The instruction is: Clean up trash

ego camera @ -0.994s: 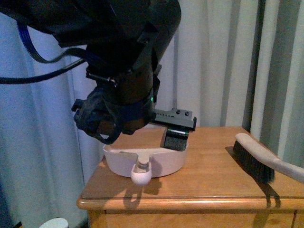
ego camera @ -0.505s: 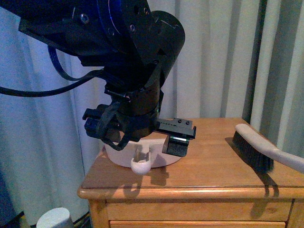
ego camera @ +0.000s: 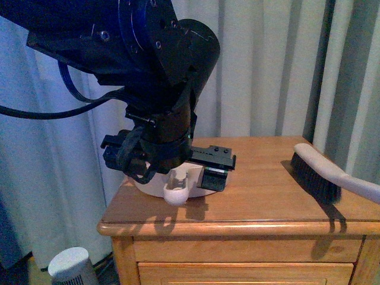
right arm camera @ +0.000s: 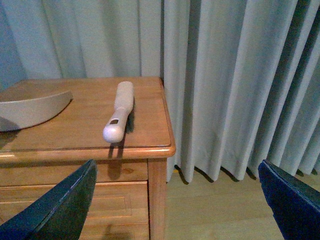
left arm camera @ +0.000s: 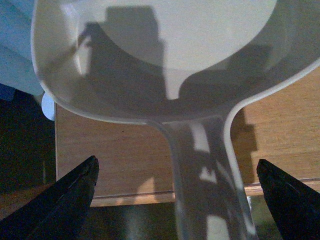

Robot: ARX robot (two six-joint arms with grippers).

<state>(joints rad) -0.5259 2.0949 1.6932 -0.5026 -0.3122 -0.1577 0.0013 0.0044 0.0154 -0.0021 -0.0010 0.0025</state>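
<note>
The black left arm fills the upper left. Its left gripper hangs low over a beige dustpan, with the jaws apart, one on each side of the handle. The dustpan lies on the left part of a wooden cabinet. A brush lies at the right edge. Pale curtains hang behind.

- Wooden worktop spreads out right under the left fingers.
- Beige dustpan lies on it, its handle running back between the two left fingers and touching neither.
- Brush lies flat on the wood ahead of the right fingers, handle end nearest them, well apart from the dustpan.
</note>
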